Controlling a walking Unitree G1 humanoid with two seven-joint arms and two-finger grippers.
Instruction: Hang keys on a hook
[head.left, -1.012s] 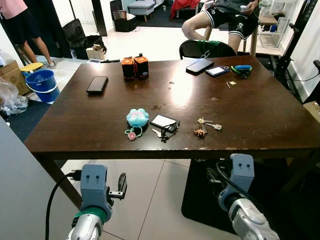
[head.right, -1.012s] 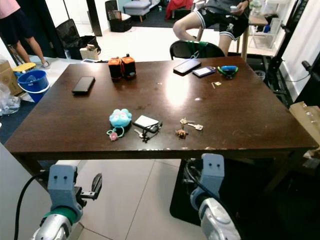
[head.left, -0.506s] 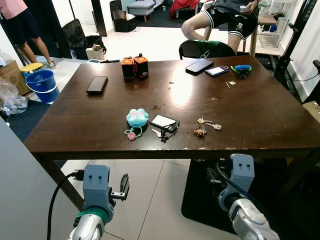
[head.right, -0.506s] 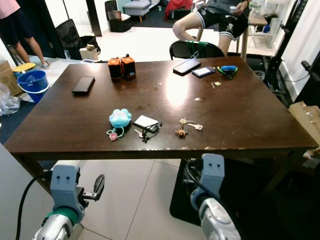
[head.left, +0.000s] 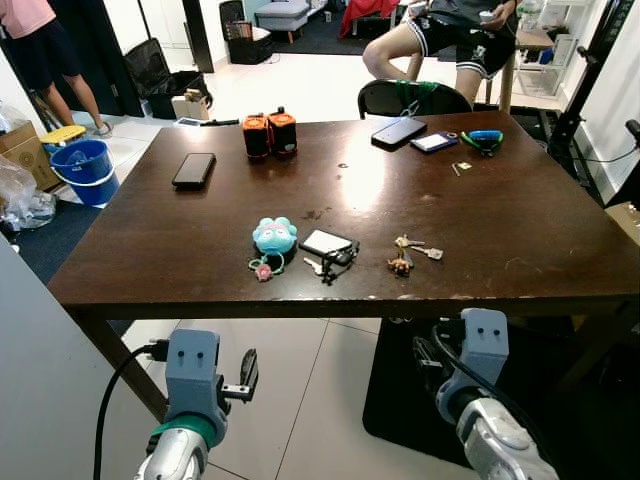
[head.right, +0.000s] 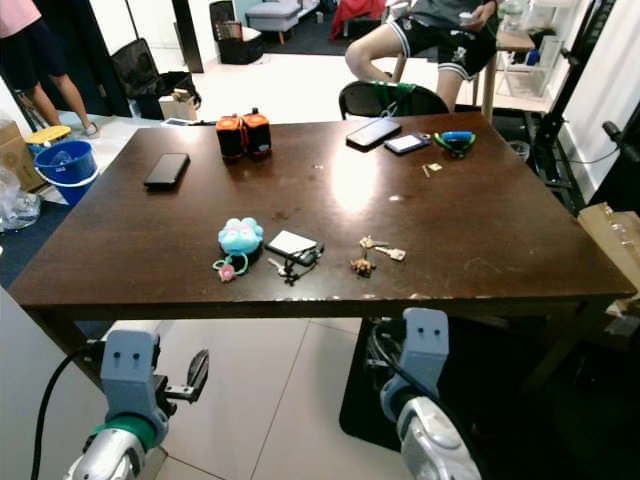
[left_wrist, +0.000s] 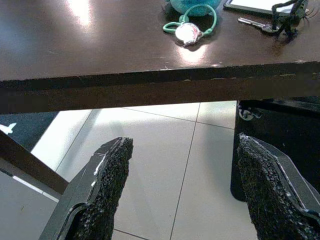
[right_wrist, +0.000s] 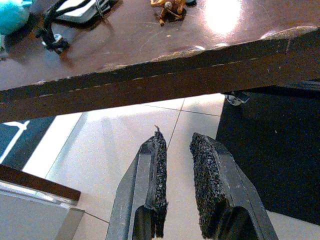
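Left eye view gives you the keys (head.left: 412, 250) lying flat near the table's (head.left: 520, 210) front edge, a little right of its middle: a few metal keys fanned out, with a small brown charm at the near end. Just to their left you have a second bunch, a white card holder (head.left: 328, 243) with a black strap and one key, and beside that a teal plush keychain (head.left: 274, 237) with a green loop and a small pink disc. Further back, a black phone (head.left: 194, 169) lies toward the left edge, two orange-and-black canisters (head.left: 270, 133) stand near the far edge, and another phone (head.left: 399, 131), a card and a blue-green item sit by the far right corner. The tabletop is dark brown wood, glossy, with a worn, chipped front edge.

Both your arms are held low, below that front edge, the left over pale floor tiles, the right over a black mat. Your left gripper (left_wrist: 180, 195) has its rough black pads spread wide and holds nothing. Your right gripper (right_wrist: 177, 175) has its pads nearly together, a narrow gap between them, also holding nothing.

A seated person (head.left: 450, 35) is beyond the far edge.
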